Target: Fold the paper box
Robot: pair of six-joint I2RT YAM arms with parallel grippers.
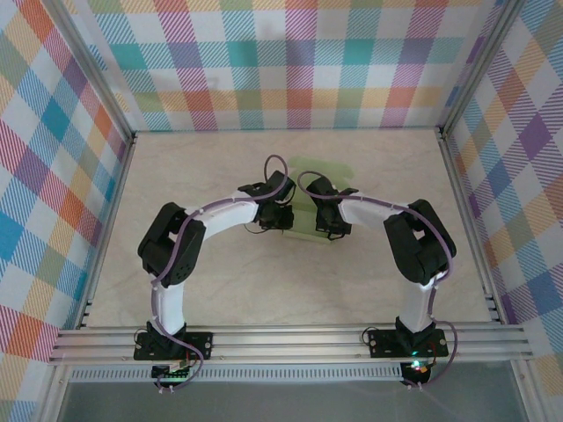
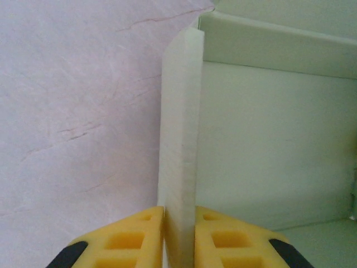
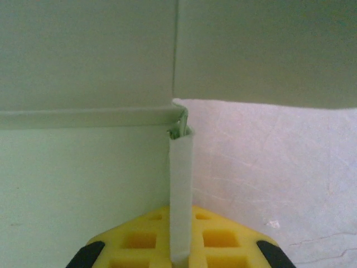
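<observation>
1 paper box (image 1: 321, 170), mid counter (image 1: 264, 290), side walls up. 2 claws: left claw (image 2: 179, 223) closing on box's left wall, right claw (image 3: 181, 223) pinching its right wall. Left arm (image 1: 176, 242) + right arm (image 1: 422, 242) overhang box, hiding its sides from above.

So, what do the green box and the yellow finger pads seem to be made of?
The paper box: thin matte card, pale green; it holds sharp creases and stands as slim walls. The finger pads: yellow, probably soft rubber or foam, matte, with moulded square pockets.
</observation>
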